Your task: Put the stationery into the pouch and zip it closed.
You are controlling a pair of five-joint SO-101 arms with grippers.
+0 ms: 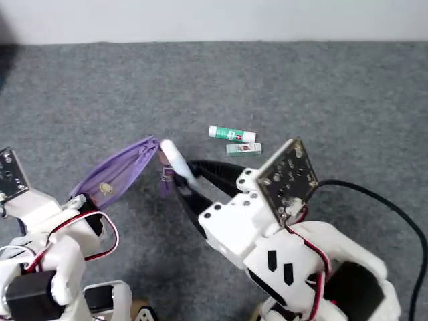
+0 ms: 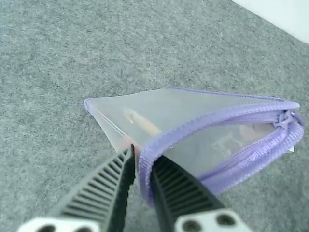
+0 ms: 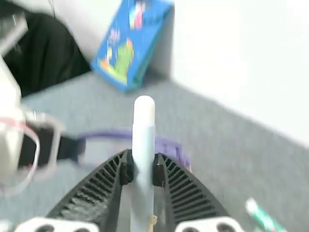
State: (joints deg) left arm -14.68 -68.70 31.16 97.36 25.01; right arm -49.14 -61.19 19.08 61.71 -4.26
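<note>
Two things are gripped at once. Nearest, on the left, the left hand (image 2: 140,162) is pressed together on the near corner of the pouch (image 2: 193,125), pinching its purple zip edge so that the zip side stands raised above the bench (image 1: 334,87). The pouch looks thin, soft and light, likely to sag or fold if pushed, so the stiffer zip seam seems the right place to hold it. Just right of it, the right hand (image 3: 143,166) clamps a white pen (image 3: 144,125) by its middle. The pen looks smooth and rigid and may slide through the pads. Its tip sits at the pouch's far end, though I cannot tell whether it is inside the mouth. Farther right, a glue stick (image 1: 231,134) and a small green box (image 1: 243,149) lie loose on the bench.
</note>
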